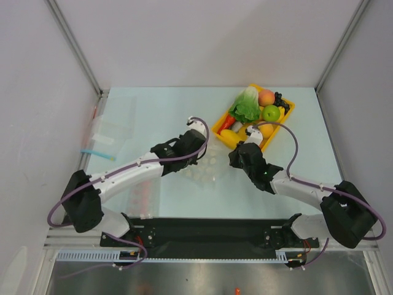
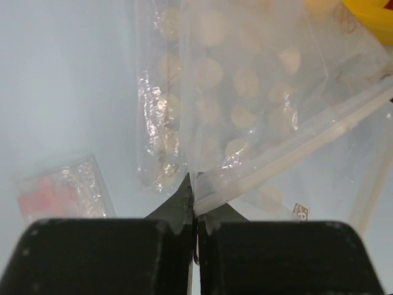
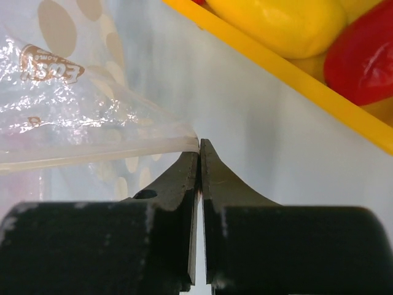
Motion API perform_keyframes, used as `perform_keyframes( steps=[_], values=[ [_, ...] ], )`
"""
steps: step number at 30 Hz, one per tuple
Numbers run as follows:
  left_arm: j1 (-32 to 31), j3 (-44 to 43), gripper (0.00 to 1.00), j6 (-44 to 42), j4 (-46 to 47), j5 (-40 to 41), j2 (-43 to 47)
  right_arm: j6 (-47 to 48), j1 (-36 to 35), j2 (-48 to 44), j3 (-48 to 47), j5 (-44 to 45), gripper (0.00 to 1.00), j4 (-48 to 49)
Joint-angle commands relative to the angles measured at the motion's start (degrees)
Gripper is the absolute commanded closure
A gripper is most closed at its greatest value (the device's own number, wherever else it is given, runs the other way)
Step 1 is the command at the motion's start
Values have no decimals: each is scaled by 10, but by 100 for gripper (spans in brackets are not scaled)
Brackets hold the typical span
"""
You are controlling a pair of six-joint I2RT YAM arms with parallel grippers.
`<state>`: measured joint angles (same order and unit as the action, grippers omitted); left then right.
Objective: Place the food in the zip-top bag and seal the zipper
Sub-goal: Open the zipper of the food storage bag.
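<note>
The clear dotted zip-top bag (image 1: 212, 167) lies between my two grippers in the middle of the table. My left gripper (image 1: 198, 161) is shut on the bag's mouth corner; in the left wrist view my left gripper (image 2: 194, 184) pinches the end of the pale zipper (image 2: 295, 144), with the bag (image 2: 245, 80) stretching away. My right gripper (image 1: 236, 161) is shut at the other end; in the right wrist view my right gripper (image 3: 200, 147) meets the zipper (image 3: 92, 153) at its tips. The food, including lettuce (image 1: 247, 106), peach (image 1: 266, 97) and green apple (image 1: 271, 112), sits in the tray.
The yellow tray (image 1: 287, 117) stands at the back right, close to my right gripper; its rim (image 3: 288, 80) shows beside a yellow fruit (image 3: 282, 24). A flat bag with a blue strip (image 1: 101, 138) lies far left. A bag with red bits (image 1: 142, 193) lies near left.
</note>
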<state>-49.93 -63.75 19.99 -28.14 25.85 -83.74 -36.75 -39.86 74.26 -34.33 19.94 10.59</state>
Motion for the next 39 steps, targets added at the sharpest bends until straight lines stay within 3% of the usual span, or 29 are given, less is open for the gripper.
perform_keyframes(
  steps=[1,4,8,18,21,25,32,39],
  values=[
    [-23,-9,98,11,-24,107,51,2,8,17,-20,29,97,-15],
    [-42,-9,91,1,-19,108,54,19,8,37,-22,-43,100,21],
    [-46,-8,68,-6,-7,90,39,34,2,54,-15,-102,100,70],
    [-46,-66,64,-7,-61,100,-71,31,-1,70,-5,-150,100,116],
    [-48,-50,54,-11,-37,80,-53,36,-5,69,-6,-148,100,116],
    [-54,-9,32,-12,20,66,16,41,-8,61,-5,-145,100,112],
    [-54,87,21,-17,124,8,143,56,-27,48,-10,-123,100,102],
    [-55,65,20,-15,129,-41,90,63,-40,40,-12,-108,100,100]
  ],
)
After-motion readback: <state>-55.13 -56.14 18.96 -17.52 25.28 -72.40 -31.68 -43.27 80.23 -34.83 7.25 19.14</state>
